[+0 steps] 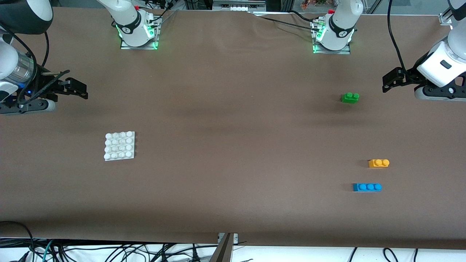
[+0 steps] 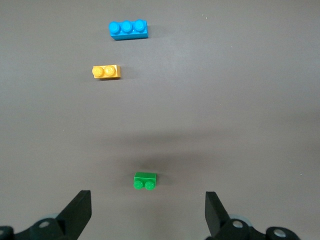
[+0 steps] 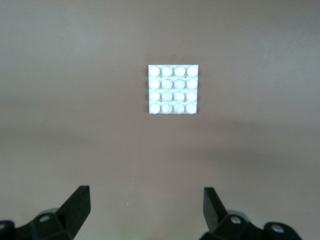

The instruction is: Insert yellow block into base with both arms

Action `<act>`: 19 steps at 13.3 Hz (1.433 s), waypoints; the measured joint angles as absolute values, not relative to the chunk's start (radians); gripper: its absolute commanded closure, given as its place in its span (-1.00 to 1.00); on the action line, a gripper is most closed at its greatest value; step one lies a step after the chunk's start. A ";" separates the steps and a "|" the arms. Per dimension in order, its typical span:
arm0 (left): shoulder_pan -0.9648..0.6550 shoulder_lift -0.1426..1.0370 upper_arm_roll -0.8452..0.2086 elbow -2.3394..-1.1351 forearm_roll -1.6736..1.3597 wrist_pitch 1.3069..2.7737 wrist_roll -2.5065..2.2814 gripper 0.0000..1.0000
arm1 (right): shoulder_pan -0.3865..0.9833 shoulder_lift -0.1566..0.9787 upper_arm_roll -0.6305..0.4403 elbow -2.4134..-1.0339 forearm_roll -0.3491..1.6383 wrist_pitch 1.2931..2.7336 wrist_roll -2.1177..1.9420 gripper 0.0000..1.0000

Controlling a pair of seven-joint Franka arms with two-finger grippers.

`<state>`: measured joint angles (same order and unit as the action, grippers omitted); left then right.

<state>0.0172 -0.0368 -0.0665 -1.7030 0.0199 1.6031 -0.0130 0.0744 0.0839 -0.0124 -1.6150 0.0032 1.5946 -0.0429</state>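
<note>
The yellow block (image 1: pixel 378 163) lies on the brown table toward the left arm's end; it also shows in the left wrist view (image 2: pixel 106 72). The white studded base (image 1: pixel 119 146) lies flat toward the right arm's end and shows in the right wrist view (image 3: pixel 173 89). My left gripper (image 1: pixel 390 82) is open and empty above bare table at the left arm's end, well apart from the yellow block; its jaws stand wide in the left wrist view (image 2: pixel 147 204). My right gripper (image 1: pixel 81 90) (image 3: pixel 145 197) is open and empty above bare table at the right arm's end, apart from the base.
A green two-stud brick (image 1: pixel 350 97) lies farther from the front camera than the yellow block, close to the left gripper (image 2: pixel 145 181). A blue three-stud brick (image 1: pixel 367 187) lies nearer to the front camera than the yellow block (image 2: pixel 128 29). Cables hang below the table's front edge.
</note>
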 measured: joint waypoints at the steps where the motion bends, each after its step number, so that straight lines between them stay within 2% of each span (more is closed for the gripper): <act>1: 0.017 -0.037 -0.067 -1.703 0.020 1.603 -0.013 -1.00 | 0.074 0.084 -0.012 -1.615 0.003 1.595 -0.043 -1.00; 7: 0.017 -0.037 -0.067 -1.703 0.020 1.603 -0.013 -1.00 | 0.074 0.084 -0.013 -1.636 0.003 1.618 -0.043 -1.00; 13: 0.017 -0.037 -0.067 -1.703 0.020 1.602 -0.013 -1.00 | 0.068 0.110 -0.049 -1.854 -0.003 1.949 -0.084 -1.00; 15: 0.017 -0.037 -0.067 -1.702 0.020 1.602 -0.013 -1.00 | 0.060 0.146 -0.066 -1.913 -0.003 2.047 -0.103 -1.00; 19: 0.017 -0.037 -0.067 -1.702 0.020 1.601 -0.013 -1.00 | 0.032 0.264 -0.073 -1.941 0.001 2.200 -0.129 -1.00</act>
<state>0.0172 -0.0367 -0.0666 -1.7023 0.0199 1.6015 -0.0130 0.0320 0.2638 -0.0728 -1.9408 0.0010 2.2001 -0.1294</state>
